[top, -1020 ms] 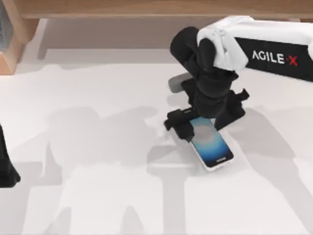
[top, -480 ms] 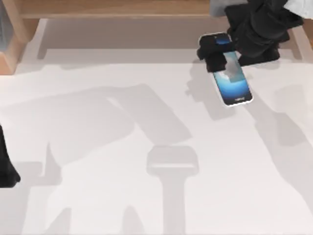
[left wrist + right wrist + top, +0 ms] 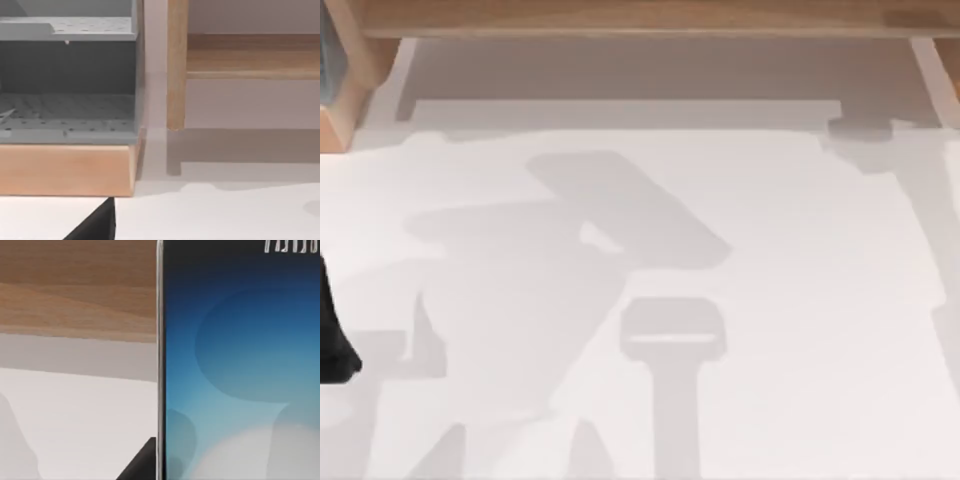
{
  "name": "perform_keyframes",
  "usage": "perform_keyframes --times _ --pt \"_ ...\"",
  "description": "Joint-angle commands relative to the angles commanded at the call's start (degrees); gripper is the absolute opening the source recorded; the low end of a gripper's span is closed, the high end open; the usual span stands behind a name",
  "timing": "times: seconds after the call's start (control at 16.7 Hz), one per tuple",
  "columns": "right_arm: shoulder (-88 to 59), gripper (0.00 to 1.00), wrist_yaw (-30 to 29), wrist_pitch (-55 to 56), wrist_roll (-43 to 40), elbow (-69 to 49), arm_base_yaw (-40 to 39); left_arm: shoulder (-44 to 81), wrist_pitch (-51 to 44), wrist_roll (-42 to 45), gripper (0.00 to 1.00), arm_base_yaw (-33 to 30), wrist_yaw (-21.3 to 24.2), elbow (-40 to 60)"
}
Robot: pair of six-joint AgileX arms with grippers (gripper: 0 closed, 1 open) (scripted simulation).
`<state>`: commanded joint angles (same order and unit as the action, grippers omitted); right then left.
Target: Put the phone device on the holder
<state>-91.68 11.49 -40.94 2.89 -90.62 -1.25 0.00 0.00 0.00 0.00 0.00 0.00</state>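
Observation:
The phone device (image 3: 240, 365) stands very close in the right wrist view, its blue-and-white screen facing the camera and its silver edge upright. A dark fingertip (image 3: 142, 465) of my right gripper lies against that edge, so the gripper is shut on the phone, held above the white table (image 3: 75, 410). The holder is out of view. My left arm (image 3: 334, 340) stays parked at the table's left edge, and a black part of its gripper (image 3: 95, 222) shows in the left wrist view.
A wooden shelf rail (image 3: 640, 18) runs along the back of the table. At the back left stands a wooden rack (image 3: 65, 167) with grey perforated trays (image 3: 65, 107). Soft grey shadows (image 3: 620, 215) lie across the white tabletop (image 3: 800, 300).
My right arm lifted the phone from the table's middle, carried it toward the back right, and has left the top view. The left arm has not moved.

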Motion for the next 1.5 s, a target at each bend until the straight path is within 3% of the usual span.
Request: perform_keyframes --times 0.78,1.26,1.5 --pt "24.2 0.0 6.6 22.2 -7.8 18.7 26.7 0.0 0.0 0.0 1.0 0.0 0.0 0.0" --pt "31.0 0.0 7.8 35.0 -10.9 47.0 41.6 0.0 0.0 0.0 1.0 0.0 0.0 0.0" --pt "31.6 0.0 8.2 39.3 -11.9 54.9 45.9 0.0 0.0 0.0 1.0 0.0 0.0 0.0"
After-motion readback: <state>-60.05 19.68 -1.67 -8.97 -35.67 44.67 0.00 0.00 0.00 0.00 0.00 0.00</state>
